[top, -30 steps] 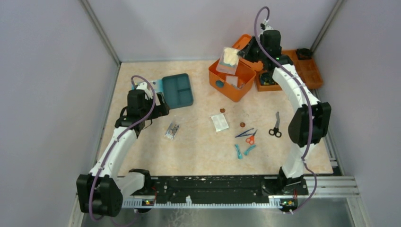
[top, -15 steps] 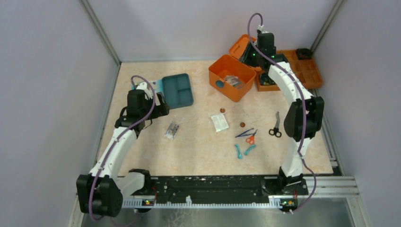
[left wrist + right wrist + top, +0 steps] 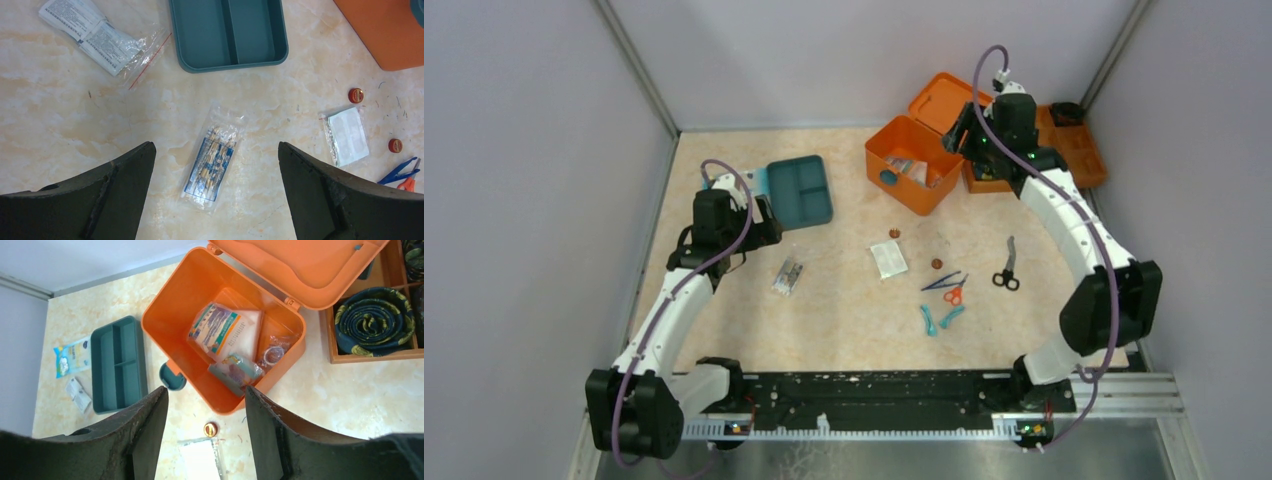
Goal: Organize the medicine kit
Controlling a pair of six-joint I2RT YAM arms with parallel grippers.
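The medicine kit (image 3: 902,188) is an orange box at the back of the table with its hinged lid (image 3: 942,97) thrown open. In the right wrist view the medicine kit (image 3: 165,337) holds a printed packet (image 3: 223,331), a smaller wrapped packet (image 3: 235,370) and a tape roll (image 3: 274,354). My right gripper (image 3: 964,140) hovers above the kit's right side. The right gripper (image 3: 205,390) is open and holds nothing. My left gripper (image 3: 767,228) hangs over a clear packet of swabs (image 3: 212,162). The left gripper (image 3: 215,145) is wide open and apart from it.
A teal compartment tray (image 3: 799,190) lies left of the kit. A flat orange divided tray (image 3: 1079,150) sits at the back right. A white gauze packet (image 3: 889,260), two small round caps (image 3: 894,235), black scissors (image 3: 1007,272), blue tweezers (image 3: 944,282) and teal clips (image 3: 934,320) lie mid-table.
The right gripper let go of the packet it held over the kit. The packet now lies inside. The jaws opened and the arm drew back to the right. The left arm stayed still.
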